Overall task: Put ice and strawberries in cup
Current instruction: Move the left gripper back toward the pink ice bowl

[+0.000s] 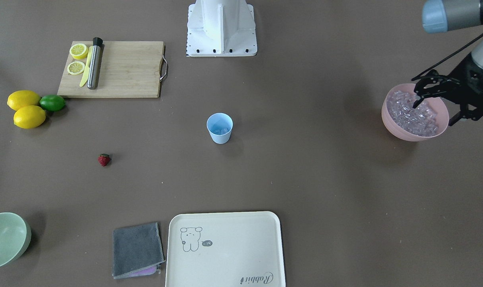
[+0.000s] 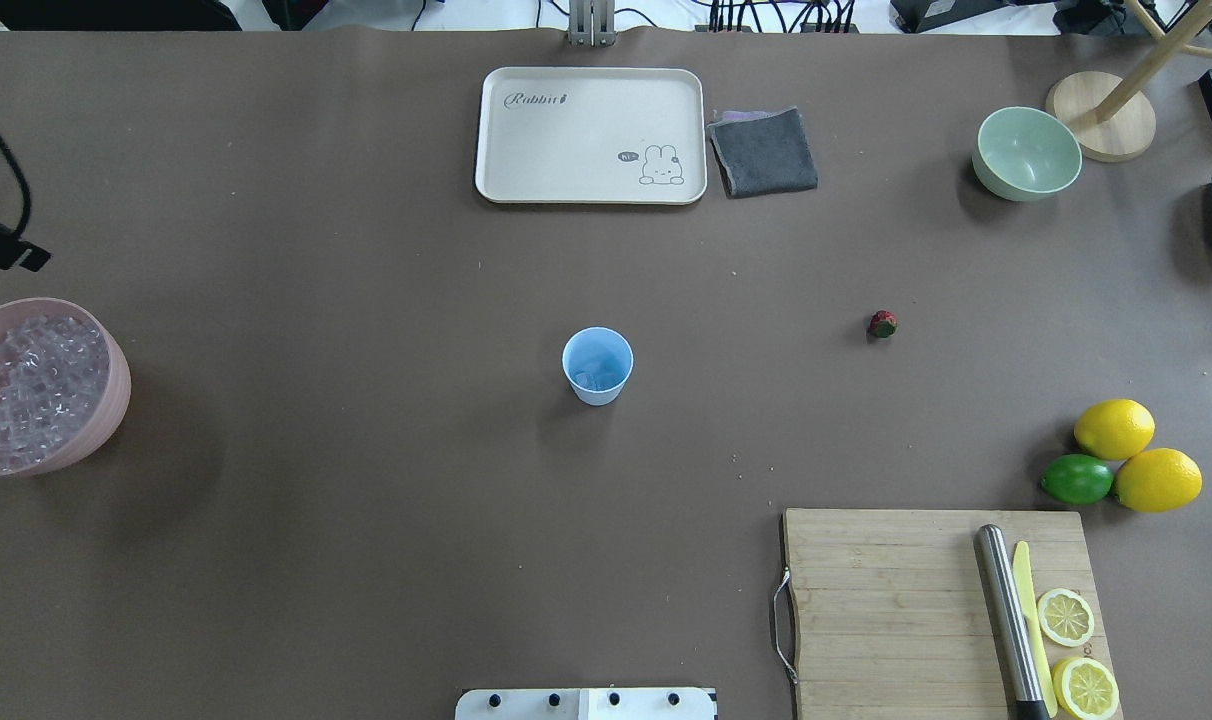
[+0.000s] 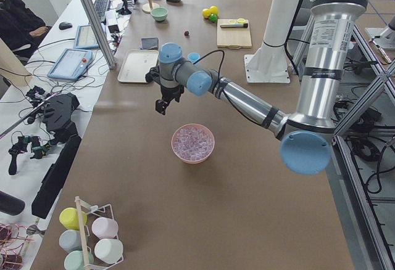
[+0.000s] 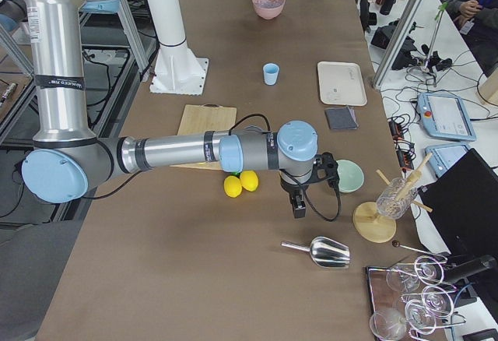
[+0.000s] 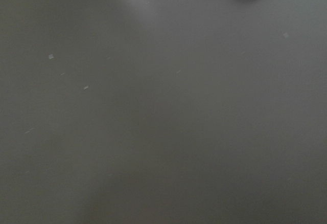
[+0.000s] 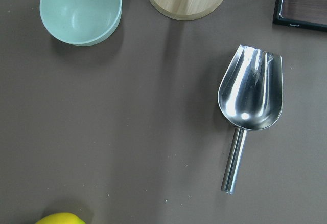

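Note:
The pale blue cup [image 1: 219, 135] stands upright mid-table with a few ice cubes in its bottom; it also shows in the overhead view [image 2: 597, 392]. Many more ice cubes [image 1: 413, 115] fill the pink bowl [image 2: 118, 395] at my left end. The strawberry [image 1: 104, 160] lies alone on the table, also seen from overhead [image 2: 882, 324]. My left gripper [image 1: 417, 101] hangs above the table beside the pink bowl's far side [image 3: 160, 106]; it is open. My right gripper [image 4: 298, 207] hovers near the lemons, seen only from the side, open.
A cutting board [image 1: 126, 71] holds lemon halves, a knife and a steel muddler. Two lemons and a lime [image 1: 52, 103] lie beside it. A green bowl [image 6: 80, 9], a metal scoop [image 6: 250, 96], a cream tray [image 1: 225, 247] and a grey cloth [image 1: 137, 249] also sit on the table.

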